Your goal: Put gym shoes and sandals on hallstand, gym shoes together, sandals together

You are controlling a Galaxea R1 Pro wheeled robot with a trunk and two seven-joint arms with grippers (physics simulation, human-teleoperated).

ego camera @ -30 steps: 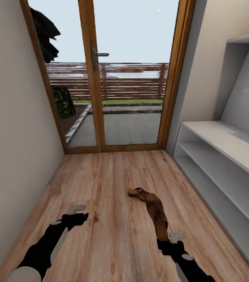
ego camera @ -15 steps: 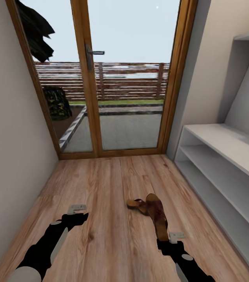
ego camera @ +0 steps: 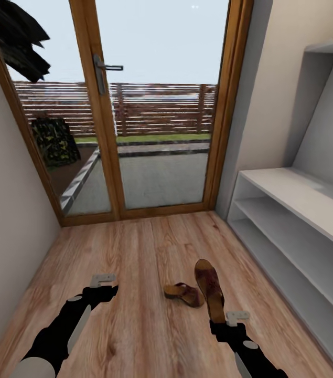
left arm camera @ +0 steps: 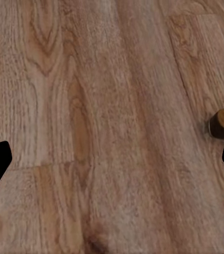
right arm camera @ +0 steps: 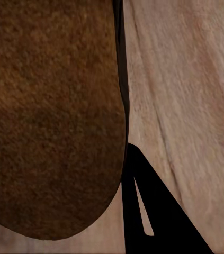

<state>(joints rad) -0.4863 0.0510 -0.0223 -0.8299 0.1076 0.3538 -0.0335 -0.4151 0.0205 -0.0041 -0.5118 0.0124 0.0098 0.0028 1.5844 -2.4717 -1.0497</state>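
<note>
Presently the right gripper [ego camera: 228, 320] is clamped on the heel of a flat brown leather sandal [ego camera: 210, 286] held out forward, its mate [ego camera: 183, 293] lying just beside on the grained plank floor [ego camera: 135, 252], the left gripper [ego camera: 103, 283] spread wide over bare boards, the grey-white hallstand [ego camera: 297, 210] alongside at right.

The head view looks forward and down along the corridor floor [ego camera: 135, 252] toward 12 o'clock. Both wrist views face that floor from close above.
</note>
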